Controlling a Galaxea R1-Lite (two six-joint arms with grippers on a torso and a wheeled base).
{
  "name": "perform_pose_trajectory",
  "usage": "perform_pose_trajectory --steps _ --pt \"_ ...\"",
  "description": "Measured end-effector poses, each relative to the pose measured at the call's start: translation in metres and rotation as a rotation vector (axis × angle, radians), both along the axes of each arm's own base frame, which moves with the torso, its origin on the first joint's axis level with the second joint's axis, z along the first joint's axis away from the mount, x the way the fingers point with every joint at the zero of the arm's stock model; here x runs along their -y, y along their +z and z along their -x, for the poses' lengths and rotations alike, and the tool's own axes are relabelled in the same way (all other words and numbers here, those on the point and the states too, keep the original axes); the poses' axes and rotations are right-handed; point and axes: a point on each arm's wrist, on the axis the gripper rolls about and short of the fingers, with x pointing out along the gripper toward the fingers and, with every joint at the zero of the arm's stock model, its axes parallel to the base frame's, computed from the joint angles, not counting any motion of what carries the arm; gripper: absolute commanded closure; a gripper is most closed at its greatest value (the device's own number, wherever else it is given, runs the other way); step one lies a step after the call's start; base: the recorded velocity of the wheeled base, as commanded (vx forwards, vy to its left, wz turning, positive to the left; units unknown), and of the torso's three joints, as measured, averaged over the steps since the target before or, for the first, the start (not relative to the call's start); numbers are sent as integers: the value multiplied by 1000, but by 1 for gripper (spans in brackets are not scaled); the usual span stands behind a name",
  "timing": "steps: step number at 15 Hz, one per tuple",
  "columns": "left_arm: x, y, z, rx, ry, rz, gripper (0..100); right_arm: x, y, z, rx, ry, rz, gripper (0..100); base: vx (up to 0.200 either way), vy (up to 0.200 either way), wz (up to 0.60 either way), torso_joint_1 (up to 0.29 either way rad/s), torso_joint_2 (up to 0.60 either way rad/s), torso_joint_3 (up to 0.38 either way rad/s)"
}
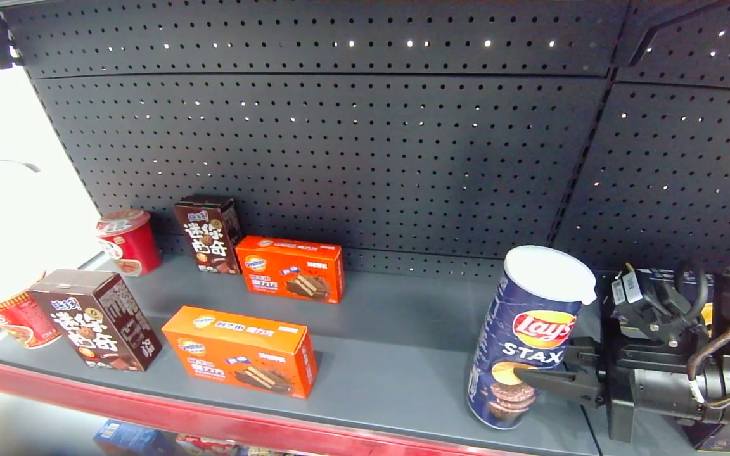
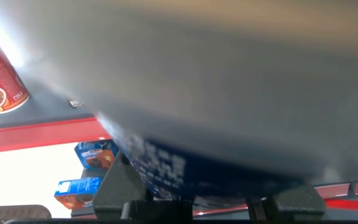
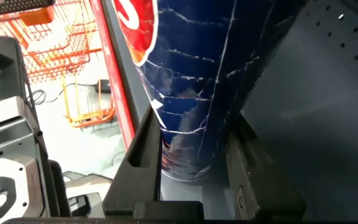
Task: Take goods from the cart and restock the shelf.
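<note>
A tall blue chips can (image 1: pixel 530 335) with a white lid stands upright on the grey shelf (image 1: pixel 390 354), toward its right end. My right gripper (image 1: pixel 533 379) is shut on the can low on its body, reaching in from the right. In the right wrist view the can (image 3: pixel 191 93) sits between both fingers (image 3: pixel 143 155), its base on the shelf. In the left wrist view my left gripper (image 2: pixel 204 199) is shut on a blue printed container (image 2: pixel 166 165) that looms blurred right in front of the camera; what it is cannot be made out.
Two orange boxes (image 1: pixel 244 348) (image 1: pixel 292 267), two brown boxes (image 1: pixel 99 320) (image 1: pixel 208 233) and two red cups (image 1: pixel 127 240) (image 1: pixel 19 316) fill the shelf's left half. A dark box (image 1: pixel 656 282) stands behind my right wrist. The orange cart (image 3: pixel 61 56) stands beyond the red shelf edge.
</note>
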Motion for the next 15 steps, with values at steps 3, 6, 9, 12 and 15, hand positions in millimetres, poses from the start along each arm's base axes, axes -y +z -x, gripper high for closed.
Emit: perform_pose_trajectory --steps 3,6,9,12,15 --pt "0 -1 0 -3 0 0 100 0 -4 1 -16 5 6 100 0 0 0 0 0 0" --pt "0 -1 0 -4 0 0 100 -2 -8 -1 -31 6 12 100 0 0 0 0 0 0" --pt "0 -1 0 -4 0 0 100 -4 -10 -8 -31 7 12 100 0 0 0 0 0 0" --pt "0 -1 0 -3 0 0 100 -6 -14 -13 -38 6 15 100 0 0 0 0 0 0" --pt "0 -1 0 -3 0 0 100 -6 -19 -13 -54 4 21 0 0 0 0 0 0 0"
